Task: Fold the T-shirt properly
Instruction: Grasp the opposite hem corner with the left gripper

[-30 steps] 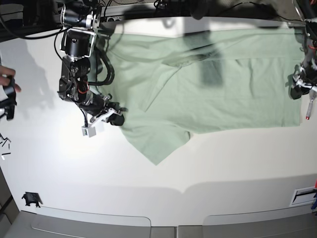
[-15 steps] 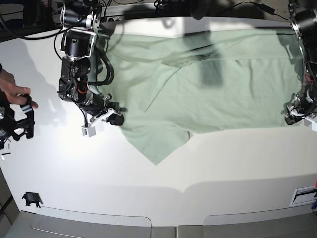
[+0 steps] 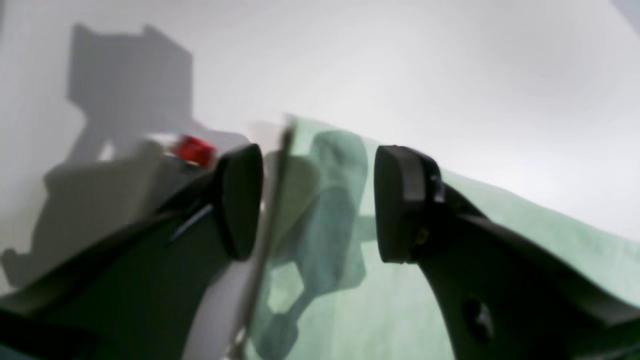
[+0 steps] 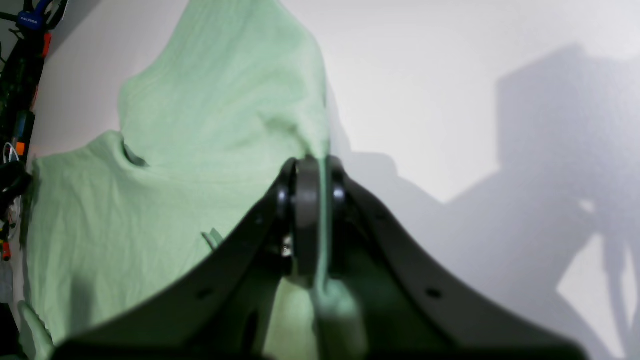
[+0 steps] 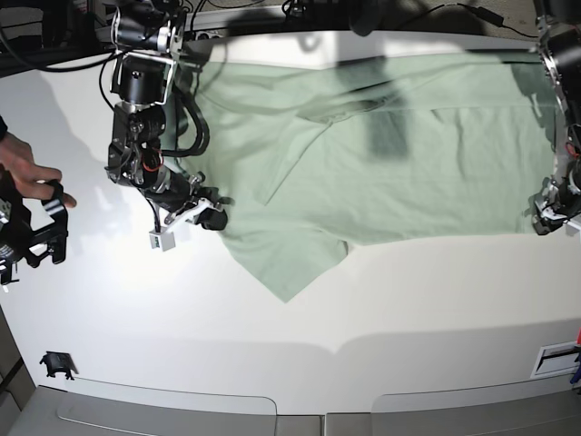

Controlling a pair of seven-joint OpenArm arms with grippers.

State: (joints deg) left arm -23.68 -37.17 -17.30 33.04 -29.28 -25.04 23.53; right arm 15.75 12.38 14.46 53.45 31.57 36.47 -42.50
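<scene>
Green T-shirt (image 5: 399, 154) spread on white desk (image 5: 300, 318); right tool (image 4: 310, 200) pinched on sleeve edge, left tool (image 3: 315, 200) agape over hem corner; next: close, fold.

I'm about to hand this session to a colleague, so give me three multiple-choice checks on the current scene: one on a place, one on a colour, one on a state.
1. In the base view, where does the left gripper sit?
A. at the shirt's corner by the view's right edge
B. on the collar
C. off the table

2. What colour is the T-shirt?
A. navy
B. pale sage green
C. red

3. How is the right gripper?
A. wide open above the cloth
B. shut on bare table
C. shut on the T-shirt

Answers:
1. A, its arm ends at that lower right corner.
2. B, all three views show pale green cloth.
3. C, the right wrist view shows cloth pinched between closed jaws.
</scene>
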